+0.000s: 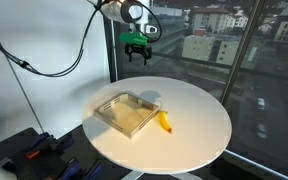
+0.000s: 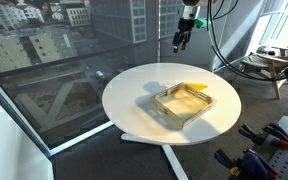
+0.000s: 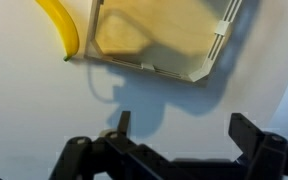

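My gripper (image 1: 137, 52) hangs high above the far side of a round white table (image 1: 199, 125), its two fingers spread wide with nothing between them. It also shows in an exterior view as the gripper (image 2: 181, 42), and in the wrist view as the gripper (image 3: 179, 130). Below it a beige shallow tray (image 1: 126, 113) lies on the table, seen too as the tray (image 2: 184, 103) and the tray (image 3: 164, 35). A yellow banana (image 1: 165, 122) lies beside the tray, near its edge. The wrist view shows the banana (image 3: 62, 28) at top left.
The table (image 2: 129, 95) stands by large windows over a city street. A table base (image 2: 149, 138) reaches out on the floor. Black and blue gear (image 1: 34, 150) lies near it, and a chair (image 2: 269, 65) stands at the back.
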